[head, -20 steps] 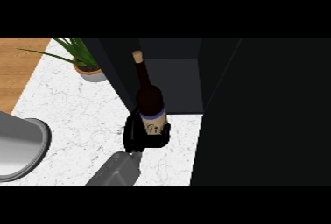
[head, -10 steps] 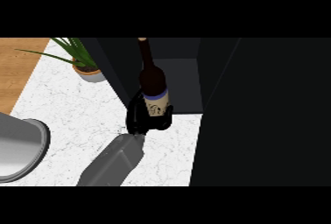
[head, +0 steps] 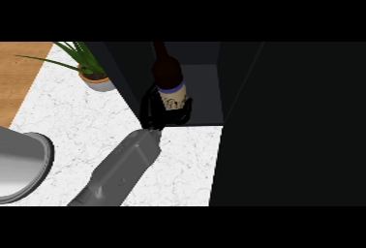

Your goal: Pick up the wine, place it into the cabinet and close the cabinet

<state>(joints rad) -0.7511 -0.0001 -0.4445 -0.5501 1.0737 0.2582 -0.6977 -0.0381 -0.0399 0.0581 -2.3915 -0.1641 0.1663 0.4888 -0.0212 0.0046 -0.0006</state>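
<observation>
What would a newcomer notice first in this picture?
First, the dark wine bottle at the top centre, with the black robot hand curled round its lower part at the open cabinet. Next, the potted plant on the white counter to its left, and a grey rounded object at the left edge.

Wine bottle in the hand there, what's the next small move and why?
Probably push the wine bottle deeper into the cabinet, still held: the left hand is curled round its base, already at the open compartment's front edge.
</observation>
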